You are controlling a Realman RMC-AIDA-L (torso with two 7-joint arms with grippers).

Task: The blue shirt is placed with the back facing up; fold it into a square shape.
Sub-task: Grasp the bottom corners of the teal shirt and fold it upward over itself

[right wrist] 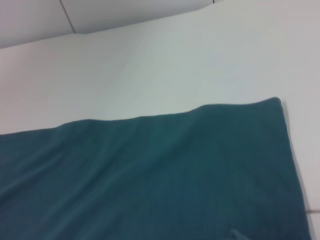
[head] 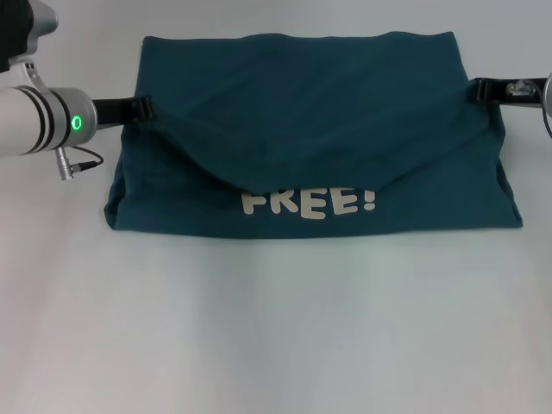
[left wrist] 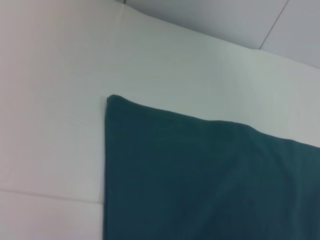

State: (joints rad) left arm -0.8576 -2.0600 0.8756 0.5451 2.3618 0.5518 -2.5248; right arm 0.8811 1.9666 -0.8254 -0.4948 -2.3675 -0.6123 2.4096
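The blue shirt (head: 310, 112) lies across the far half of the white table, with a top layer folded over it. That layer sags in a curve at the middle, and white lettering "FREE!" (head: 308, 203) shows below the curve. My left gripper (head: 145, 107) is at the shirt's left edge and pinches the corner of the folded layer. At the right edge, my right gripper (head: 477, 89) pinches the opposite corner. The left wrist view shows only a corner of the blue shirt (left wrist: 200, 180). In the right wrist view the blue shirt (right wrist: 150, 180) shows as another corner with a wavy edge.
The white table (head: 276, 328) stretches bare in front of the shirt toward me. A narrow strip of table lies beyond the shirt's far edge. Panel seams of the surface show in both wrist views.
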